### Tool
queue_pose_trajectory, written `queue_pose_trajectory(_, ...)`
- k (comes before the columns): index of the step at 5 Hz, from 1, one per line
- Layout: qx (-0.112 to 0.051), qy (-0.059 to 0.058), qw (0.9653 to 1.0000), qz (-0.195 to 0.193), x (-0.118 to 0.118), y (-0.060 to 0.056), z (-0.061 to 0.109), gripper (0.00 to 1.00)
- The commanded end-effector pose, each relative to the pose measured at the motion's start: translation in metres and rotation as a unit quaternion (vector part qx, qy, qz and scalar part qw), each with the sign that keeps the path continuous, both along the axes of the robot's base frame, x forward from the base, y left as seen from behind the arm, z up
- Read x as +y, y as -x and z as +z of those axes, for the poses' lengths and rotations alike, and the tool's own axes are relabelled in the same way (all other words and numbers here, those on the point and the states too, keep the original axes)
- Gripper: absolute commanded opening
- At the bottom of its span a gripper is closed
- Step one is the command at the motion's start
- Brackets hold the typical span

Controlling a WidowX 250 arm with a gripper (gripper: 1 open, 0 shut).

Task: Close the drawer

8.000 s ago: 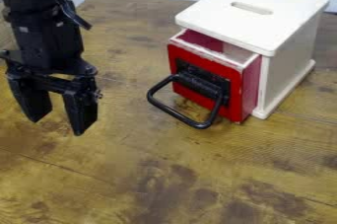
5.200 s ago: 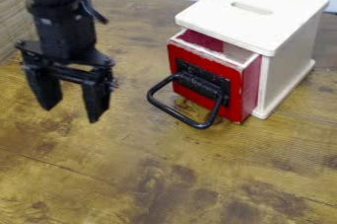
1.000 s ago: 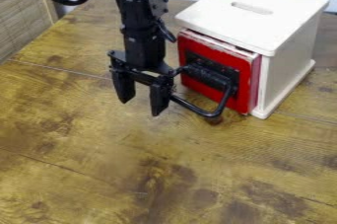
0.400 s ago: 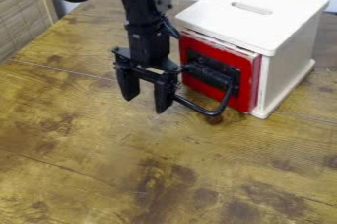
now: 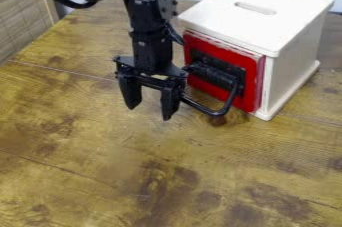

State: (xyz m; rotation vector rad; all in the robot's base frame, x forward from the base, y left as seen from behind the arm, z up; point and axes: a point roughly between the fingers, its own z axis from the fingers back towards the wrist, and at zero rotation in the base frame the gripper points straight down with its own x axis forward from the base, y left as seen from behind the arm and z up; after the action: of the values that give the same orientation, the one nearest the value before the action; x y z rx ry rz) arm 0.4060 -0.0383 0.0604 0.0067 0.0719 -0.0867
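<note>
The drawer [image 5: 225, 76] is red with a black front panel and sits nearly flush in the front of the cream-white box [image 5: 269, 33]. Its large black loop handle [image 5: 218, 103] juts out low toward the left front. My black gripper [image 5: 150, 98] hangs from the arm that comes down from the upper left. It stands just left of the drawer front, right against the handle loop. Its two fingers [image 5: 131, 95] point down at the table, spread apart with nothing between them.
The box has a slot [image 5: 255, 6] in its top and stands at the back right of a worn wooden table [image 5: 147, 176]. A grey wall panel [image 5: 20, 11] rises at the far left edge.
Over eight seconds the gripper has travelled from the far left to the drawer front. The drawer, which stuck out at first, now sits further in. In the last second the gripper edged slightly right.
</note>
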Motion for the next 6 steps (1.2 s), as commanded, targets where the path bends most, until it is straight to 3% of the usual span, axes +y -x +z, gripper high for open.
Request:
queue_pose_trajectory(1,-0.032,0.006,0.9994,-0.004,-0.008,0.0,0.02,1.0)
queue_pose_trajectory(3,-0.007,0.006,0.9989,-0.045,-0.011,-0.008,0.013,1.0)
queue_pose_trajectory(5,0.008,0.006,0.9986,-0.052,-0.016,0.012,0.022,1.0)
queue_pose_trajectory(6,0.003,0.007,0.9983,-0.057,-0.019,0.019,0.031,1.0)
